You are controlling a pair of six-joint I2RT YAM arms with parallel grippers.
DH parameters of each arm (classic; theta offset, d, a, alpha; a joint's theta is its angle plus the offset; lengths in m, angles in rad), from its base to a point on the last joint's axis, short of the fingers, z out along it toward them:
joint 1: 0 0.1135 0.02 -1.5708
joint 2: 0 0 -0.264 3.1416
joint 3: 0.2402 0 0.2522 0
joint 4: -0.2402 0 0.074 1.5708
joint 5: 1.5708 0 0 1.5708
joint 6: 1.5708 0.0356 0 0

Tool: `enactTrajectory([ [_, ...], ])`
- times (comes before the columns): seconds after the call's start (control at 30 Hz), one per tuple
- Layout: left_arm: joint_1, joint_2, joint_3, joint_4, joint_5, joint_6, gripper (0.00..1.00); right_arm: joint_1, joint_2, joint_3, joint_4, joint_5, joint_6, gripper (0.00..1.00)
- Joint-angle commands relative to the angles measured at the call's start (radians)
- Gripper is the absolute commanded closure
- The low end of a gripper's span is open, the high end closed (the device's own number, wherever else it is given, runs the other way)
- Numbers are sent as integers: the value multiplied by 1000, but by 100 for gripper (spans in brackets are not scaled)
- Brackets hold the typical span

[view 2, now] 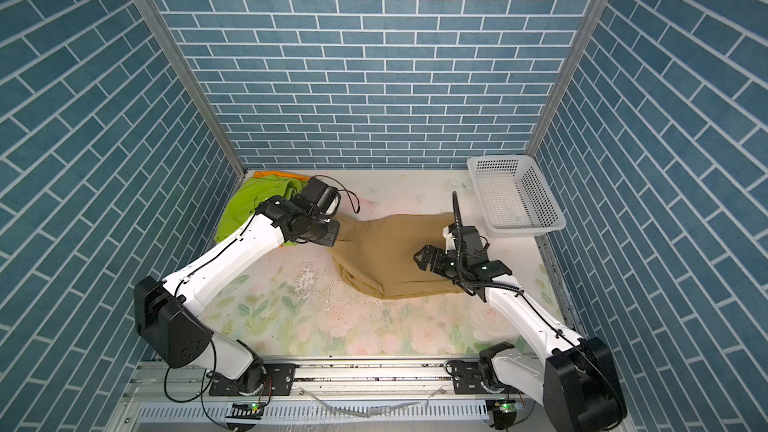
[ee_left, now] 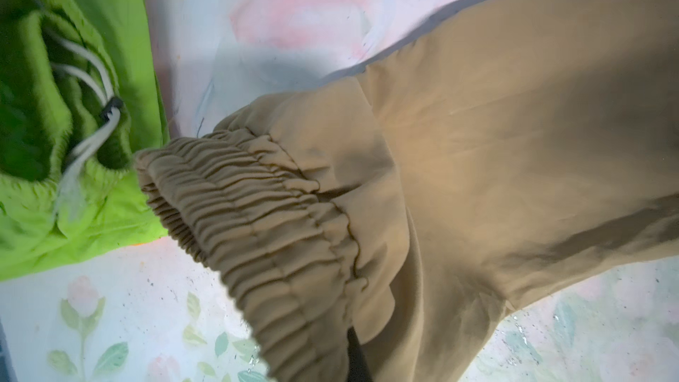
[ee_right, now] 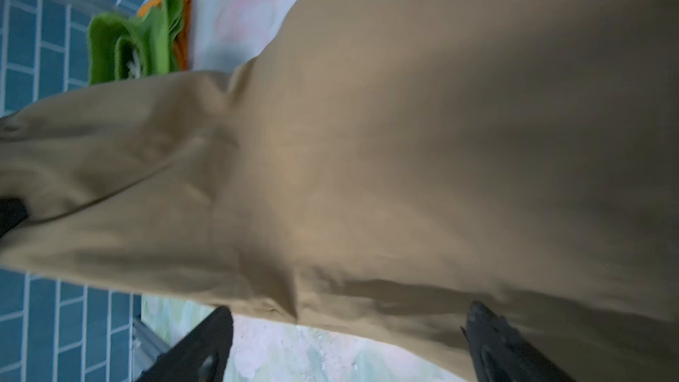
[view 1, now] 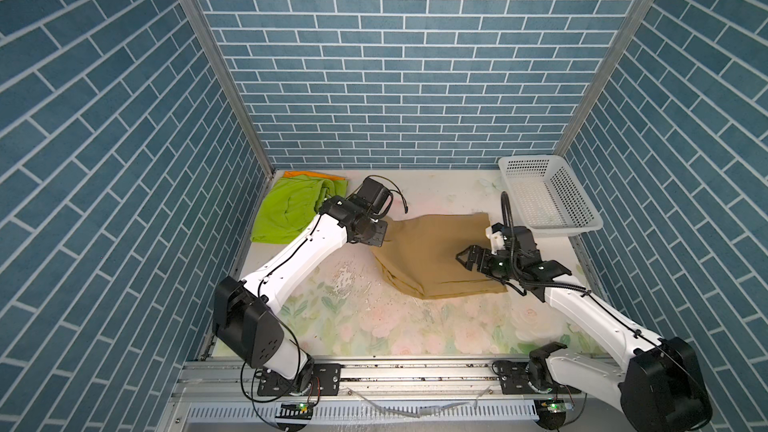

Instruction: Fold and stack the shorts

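I see the tan shorts lying across the mid of the table, btw. the two arms, w/ the waist end toward the left and the other end toward the right. My left gripper is closed tight on the gathered elastic waist of this pair. In the left wrist cam the waist is bunched and lifted off the table, and only one dark finger shows under the cloth. My right gripper stands over the wide part of the same pair, jaws spread fully apart, nothing btw. them. In the right wrist cam one fingertip is over the bare table and the other is over the tan cloth, but I cannot tell if they touch anything. The green shorts are in the far left corner, folded, their waist w/ a white cord just beside the tan waist. They lie on top of the orange shorts, of which only a thin edge shows at the far side. A white basket sits in the far right corner, near the right end of the tan shorts.
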Motion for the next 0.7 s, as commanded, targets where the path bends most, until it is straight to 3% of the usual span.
enactTrajectory([
  [0.0,-66,51,83,-53,-53,27,100,-118,43,11,-142,-44,-74,1],
  [0.23,-210,225,306,-141,-106,37,100,-273,173,6,-33,-161,-43,1],
  [0.67,-345,563,736,-252,-43,11,100,-430,90,-42,-15,-266,-30,1],
])
